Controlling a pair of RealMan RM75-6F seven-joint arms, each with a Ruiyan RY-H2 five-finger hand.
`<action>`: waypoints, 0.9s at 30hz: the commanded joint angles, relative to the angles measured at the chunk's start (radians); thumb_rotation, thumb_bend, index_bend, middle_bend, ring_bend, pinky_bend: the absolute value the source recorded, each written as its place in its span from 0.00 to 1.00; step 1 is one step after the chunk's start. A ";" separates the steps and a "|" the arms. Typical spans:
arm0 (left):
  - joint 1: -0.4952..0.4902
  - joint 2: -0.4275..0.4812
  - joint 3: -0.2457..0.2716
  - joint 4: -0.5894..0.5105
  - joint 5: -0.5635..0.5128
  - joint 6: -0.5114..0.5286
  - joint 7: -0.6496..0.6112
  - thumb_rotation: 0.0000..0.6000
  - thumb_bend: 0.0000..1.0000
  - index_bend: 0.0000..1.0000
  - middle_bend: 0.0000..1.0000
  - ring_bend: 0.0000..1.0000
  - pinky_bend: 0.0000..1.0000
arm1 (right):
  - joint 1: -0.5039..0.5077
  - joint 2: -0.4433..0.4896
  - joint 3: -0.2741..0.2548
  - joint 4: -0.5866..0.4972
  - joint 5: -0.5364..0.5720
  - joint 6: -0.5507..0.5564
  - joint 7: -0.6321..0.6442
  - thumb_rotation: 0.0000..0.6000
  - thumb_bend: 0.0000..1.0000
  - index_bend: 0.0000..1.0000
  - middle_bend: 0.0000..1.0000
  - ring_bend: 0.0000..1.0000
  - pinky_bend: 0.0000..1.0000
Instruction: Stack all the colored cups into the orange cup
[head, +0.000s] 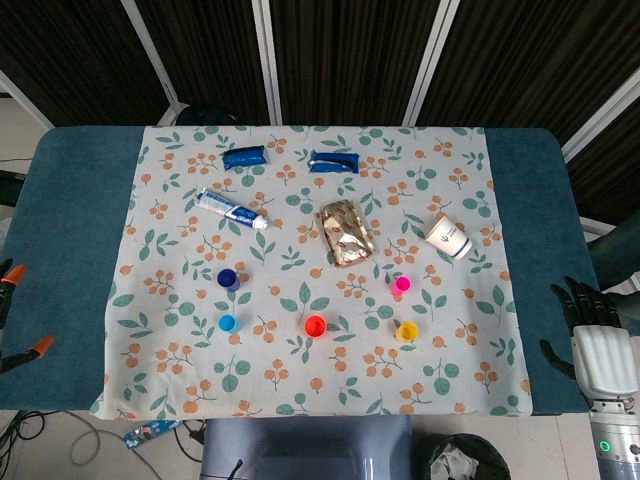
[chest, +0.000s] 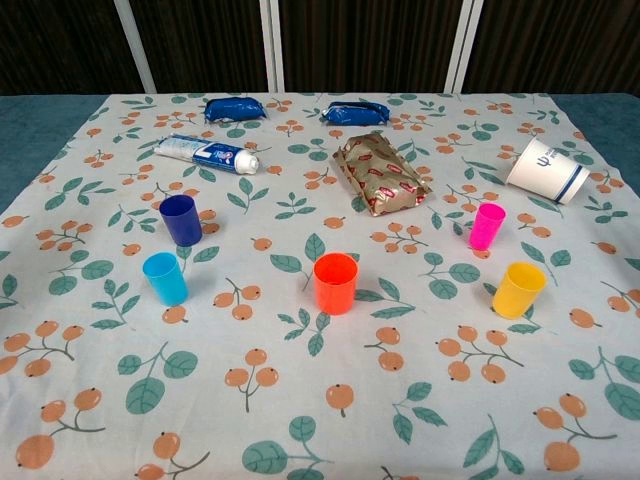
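Observation:
The orange cup (head: 315, 325) (chest: 335, 283) stands upright near the front middle of the floral cloth. A dark blue cup (head: 228, 279) (chest: 181, 220) and a light blue cup (head: 227, 322) (chest: 165, 278) stand to its left. To its right are a pink cup (head: 400, 285) (chest: 487, 225) and a yellow cup (head: 406, 331) (chest: 519, 290). All the cups stand apart, none inside another. My right hand (head: 592, 338) hovers off the table's right edge with its fingers spread and nothing in it. My left hand shows only in the head view.
A white paper cup (head: 449, 237) (chest: 545, 170) lies on its side at the right. Behind the cups lie a foil snack packet (head: 344, 233), a toothpaste tube (head: 231, 210) and two blue packets (head: 245, 157) (head: 333, 161). My left hand's orange-tipped fingers are at the left edge.

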 joint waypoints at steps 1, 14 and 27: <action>0.003 0.000 0.005 -0.014 -0.001 -0.002 0.021 1.00 0.10 0.05 0.00 0.00 0.02 | -0.002 0.004 -0.001 -0.007 0.004 -0.002 -0.002 1.00 0.33 0.14 0.10 0.10 0.14; 0.009 0.016 0.016 -0.047 -0.003 -0.012 0.044 1.00 0.10 0.05 0.00 0.00 0.02 | -0.007 0.022 0.000 -0.032 0.025 -0.016 0.023 1.00 0.33 0.11 0.09 0.10 0.14; 0.007 0.017 0.014 -0.045 -0.010 -0.020 0.042 1.00 0.10 0.04 0.00 0.00 0.02 | -0.004 0.026 -0.003 -0.030 0.020 -0.025 0.044 1.00 0.33 0.11 0.09 0.10 0.14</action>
